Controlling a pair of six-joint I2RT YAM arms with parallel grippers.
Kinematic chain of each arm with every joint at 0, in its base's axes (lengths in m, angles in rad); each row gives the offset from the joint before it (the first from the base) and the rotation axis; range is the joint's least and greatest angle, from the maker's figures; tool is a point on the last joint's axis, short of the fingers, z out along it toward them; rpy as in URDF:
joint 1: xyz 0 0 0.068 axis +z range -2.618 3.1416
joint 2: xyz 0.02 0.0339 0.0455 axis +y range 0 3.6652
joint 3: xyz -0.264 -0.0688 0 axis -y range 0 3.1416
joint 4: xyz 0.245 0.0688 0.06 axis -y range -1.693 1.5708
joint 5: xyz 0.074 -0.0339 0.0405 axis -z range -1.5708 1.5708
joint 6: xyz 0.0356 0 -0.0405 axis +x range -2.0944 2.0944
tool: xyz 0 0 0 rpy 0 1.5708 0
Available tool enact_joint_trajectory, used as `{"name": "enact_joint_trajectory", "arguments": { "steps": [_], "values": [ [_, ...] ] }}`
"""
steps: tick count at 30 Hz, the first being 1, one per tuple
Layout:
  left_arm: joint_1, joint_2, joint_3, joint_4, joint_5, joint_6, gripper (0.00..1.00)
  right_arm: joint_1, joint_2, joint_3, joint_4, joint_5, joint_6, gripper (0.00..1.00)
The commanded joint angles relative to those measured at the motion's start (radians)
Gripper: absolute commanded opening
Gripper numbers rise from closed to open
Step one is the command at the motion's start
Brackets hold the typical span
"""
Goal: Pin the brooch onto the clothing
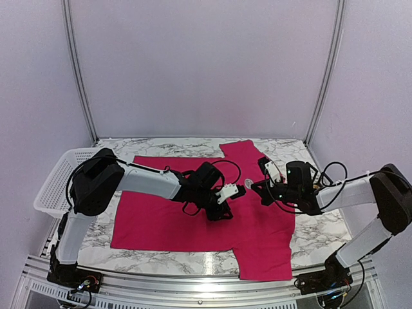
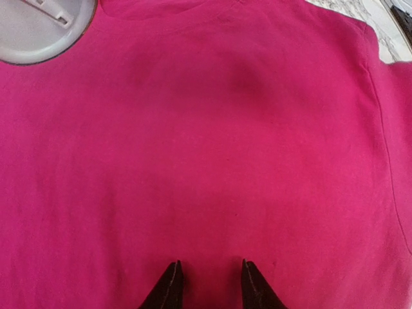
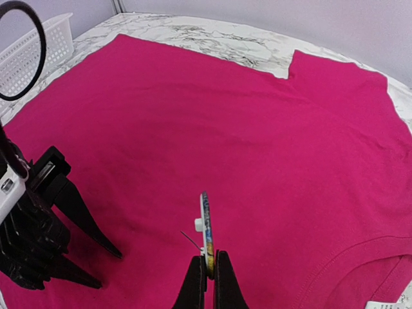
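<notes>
While my right claw (image 3: 207, 261) pinches the one brooch (image 3: 205, 219), my left claw (image 2: 210, 265) stands narrowly parted over the one T-shirt (image 3: 225, 116); its white label (image 3: 378, 304) is unreadable.

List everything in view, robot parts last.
shirt: 1, crimson-pink, spread flat across the table centre
brooch: 1, round, pale back, held edge-on just above the shirt
basket: 1, white, at the table's left edge
table: 1, white marble, under everything
left gripper: 1, black fingers, open and holding nothing, over the shirt
right gripper: 1, black fingers, shut on the brooch
</notes>
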Motion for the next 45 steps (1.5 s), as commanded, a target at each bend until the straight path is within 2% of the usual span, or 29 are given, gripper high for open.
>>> {"name": "enact_joint_trajectory", "arguments": {
  "steps": [1,4,8,17,21,26,33,37,45],
  "values": [
    [0.005,0.014,-0.019,-0.042,0.029,0.012,0.26,0.008,0.011,-0.018,0.064,-0.054,0.012,0.0],
    [0.007,-0.006,-0.038,-0.033,0.092,0.013,0.13,0.008,0.019,-0.032,0.08,-0.067,0.008,0.0],
    [0.012,-0.011,-0.028,-0.031,0.087,0.006,0.0,0.008,0.038,-0.023,0.074,-0.076,0.0,0.0],
    [0.042,-0.047,0.02,-0.019,0.161,-0.073,0.0,0.009,0.02,-0.028,0.09,-0.081,0.009,0.0],
    [0.048,-0.06,0.022,-0.015,0.192,-0.087,0.0,0.028,0.026,-0.072,0.173,-0.021,-0.013,0.0],
    [0.062,-0.067,0.022,-0.013,0.237,-0.113,0.0,0.092,0.063,-0.161,0.381,0.073,-0.114,0.0],
    [0.078,-0.059,0.017,0.028,0.28,-0.161,0.0,0.196,0.16,-0.191,0.519,0.18,-0.253,0.0],
    [0.083,-0.07,0.01,0.048,0.304,-0.176,0.0,0.221,0.215,-0.251,0.696,0.225,-0.321,0.0],
    [0.083,-0.064,0.011,0.048,0.296,-0.18,0.0,0.312,0.282,-0.249,0.726,0.387,-0.447,0.0]
  ]
}}
